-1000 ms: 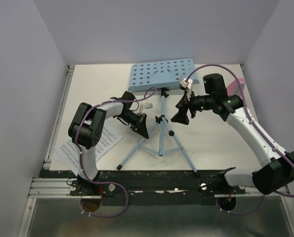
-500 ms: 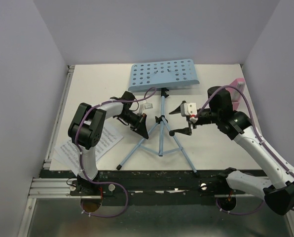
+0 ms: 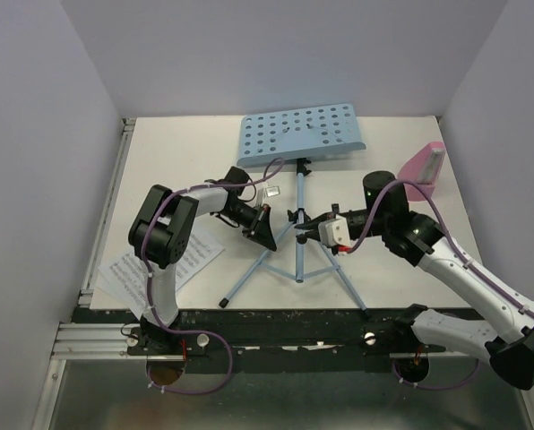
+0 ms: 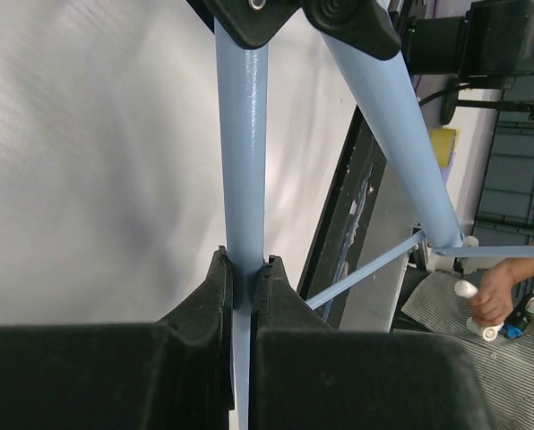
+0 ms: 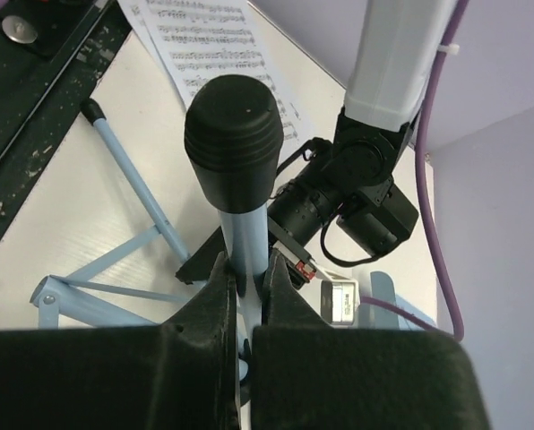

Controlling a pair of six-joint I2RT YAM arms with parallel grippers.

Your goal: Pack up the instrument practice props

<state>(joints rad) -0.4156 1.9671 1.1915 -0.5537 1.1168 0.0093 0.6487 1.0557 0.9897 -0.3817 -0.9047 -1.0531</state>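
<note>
At the near left of the white bench [image 3: 177, 161], beside the left arm's base, lie the white sheet-music pages [image 3: 164, 262], flat and fanned slightly. Right of them the light-blue music stand [image 3: 300, 133] spreads its thin tripod legs toward the near edge, two black-tipped feet resting close to that edge. The left pincer [image 4: 245, 269] is closed narrow on the left tripod leg [image 4: 243, 161], its pads pressed to either side of the tube just below the black hub. The right pincer [image 5: 245, 269] comes in from the right and is clamped on a third leg just under its black rubber foot cap [image 5: 232, 134]. Farther back the stand's hole-punched desk sits over the middle of the bench. The small pink wedge-shaped metronome [image 3: 421, 166] stands at the far right, well apart from the stand.
</note>
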